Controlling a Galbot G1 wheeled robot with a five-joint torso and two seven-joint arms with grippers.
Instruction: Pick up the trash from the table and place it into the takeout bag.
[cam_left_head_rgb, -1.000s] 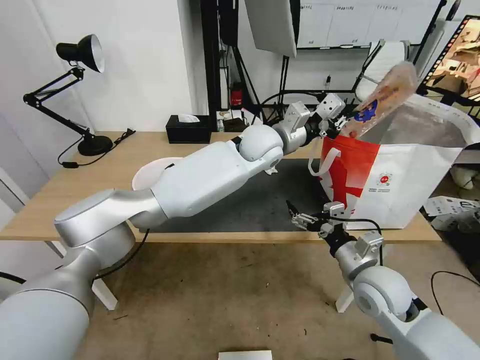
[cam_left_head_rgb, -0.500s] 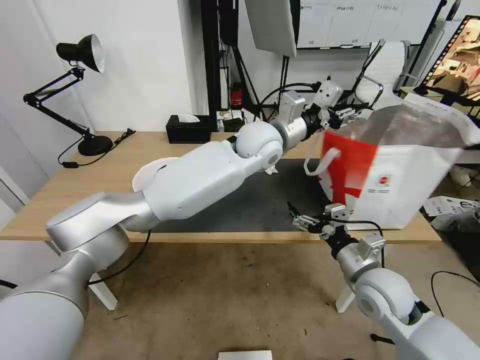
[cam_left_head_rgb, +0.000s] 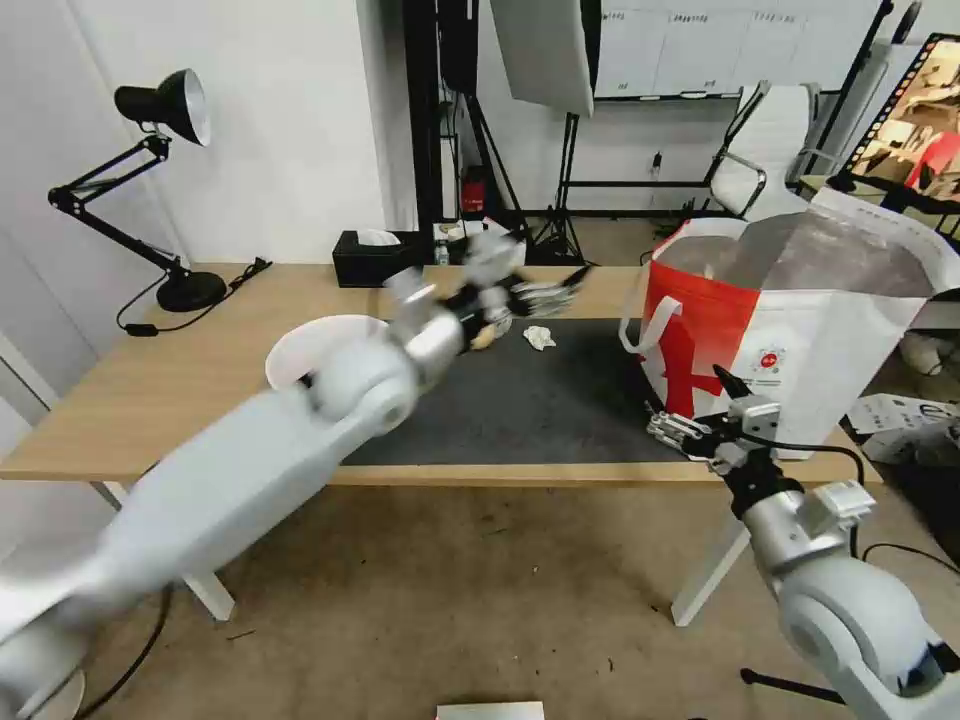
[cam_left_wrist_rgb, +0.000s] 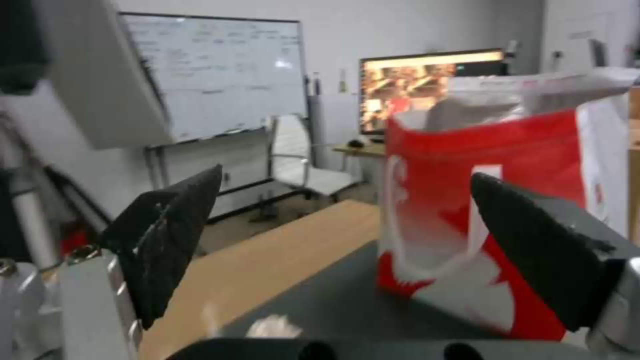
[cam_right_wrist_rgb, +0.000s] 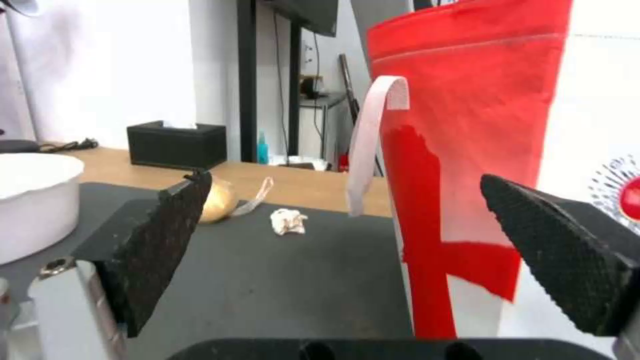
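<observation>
Beige knotted bag (cam_right_wrist_rgb: 219, 201) sits half-hidden (right gripper (cam_right_wrist_rgb: 373, 260) fingers (cam_right_wrist_rgb: 160, 250)).

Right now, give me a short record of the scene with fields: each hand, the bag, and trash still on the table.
left hand: open, empty, above the mat's far edge
right hand: open, empty, by the bag's near side
takeout bag: upright on the table, mouth open
trash left: tissue, beige knotted bag, white bowl

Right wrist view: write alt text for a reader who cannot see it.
The right tool hangs open over the dark mat, beside the red-and-white takeout bag. Beyond lie a crumpled tissue, a beige knotted bag, a white bowl and a black tissue box.
</observation>
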